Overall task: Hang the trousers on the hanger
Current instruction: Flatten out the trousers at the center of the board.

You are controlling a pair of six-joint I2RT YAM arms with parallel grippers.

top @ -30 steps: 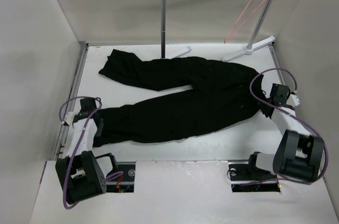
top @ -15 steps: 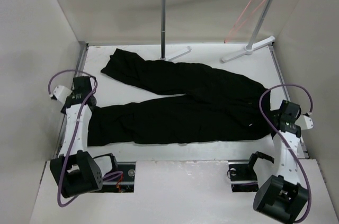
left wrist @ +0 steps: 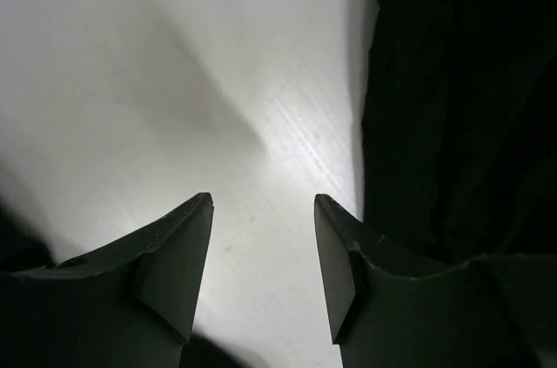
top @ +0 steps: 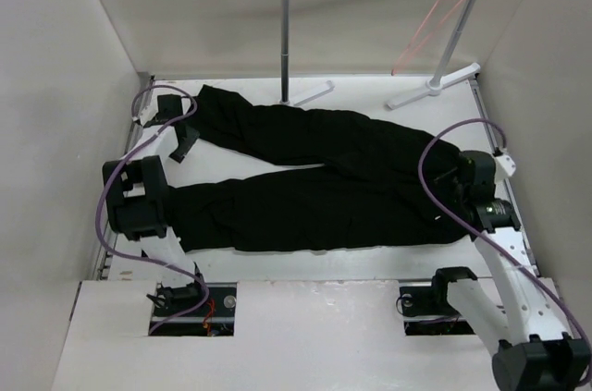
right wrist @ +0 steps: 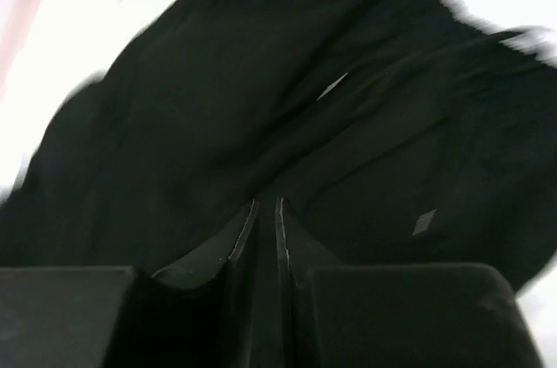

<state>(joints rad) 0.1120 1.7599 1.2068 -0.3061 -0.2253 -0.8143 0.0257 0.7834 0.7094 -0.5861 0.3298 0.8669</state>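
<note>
The trousers lay flat on the white table. The waist was at the right, and the two long legs ran out to the left. We think they were spread like this so each arm could get to one end.

The hanger was not near them. It hung on the bar of the grey rack, far back on the right and well apart from the cloth. So we judged the real job had not started yet.

Our left gripper was at the far left, just beside the end of the far leg. In its own camera the left gripper had its claw spread wide with nothing in it. It was over bare table, and the edge of the trousers was just to one side. We think it had opened so it could slide over and bite the cuff.

Our right gripper sat over the waist at the right. In its own camera the right gripper was clenched, with only a thin slit between the fingers and the trousers right below. We could not tell if any cloth was pinched in that slit.

Soft cloth sags and slips, so the next grab needed a good pinch.
</note>
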